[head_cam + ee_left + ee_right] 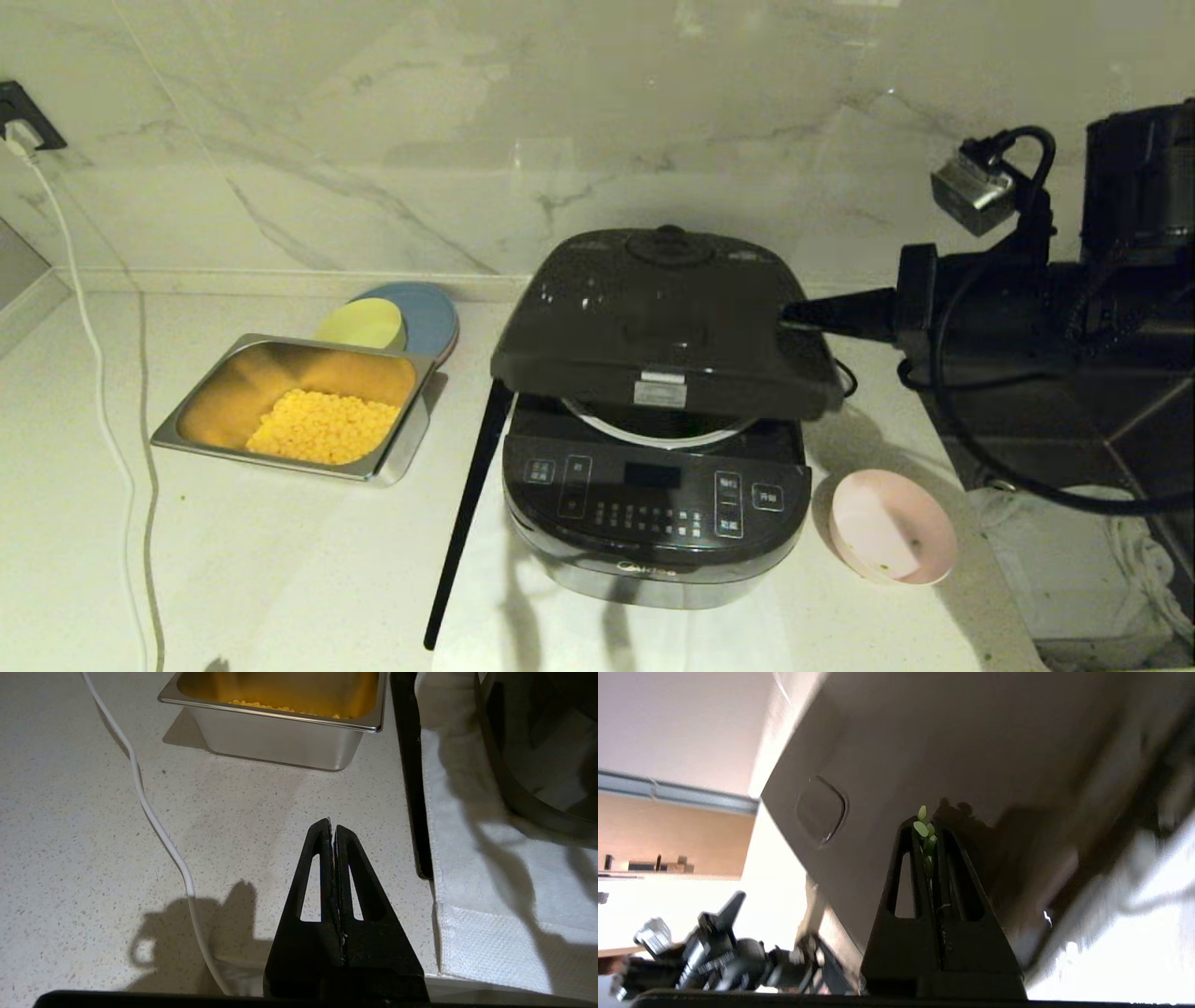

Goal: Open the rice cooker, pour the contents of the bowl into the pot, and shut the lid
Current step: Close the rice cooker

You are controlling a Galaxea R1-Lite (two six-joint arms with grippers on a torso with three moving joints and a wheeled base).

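Observation:
The dark rice cooker point(653, 504) stands mid-counter with its lid point(653, 317) tilted partway down. Under the lid's front edge only a strip of the white pot point(653, 431) rim shows; its inside is hidden. My right gripper point(789, 317) is shut, its tips resting on the lid's right side. In the right wrist view a few green bits point(921, 828) of the contents stick between the fingertips of the right gripper point(928, 826), against the lid point(924, 742). The pink bowl point(892, 527) sits right of the cooker, holding only a few specks. My left gripper point(332, 826) is shut above bare counter.
A steel tray point(422, 392) of yellow corn point(322, 425) stands left of the cooker, with a yellow-green bowl point(362, 325) on a blue plate point(429, 313) behind it. A white cable point(93, 355) runs down the left. A black strip point(467, 504) edges the white cloth point(485, 597).

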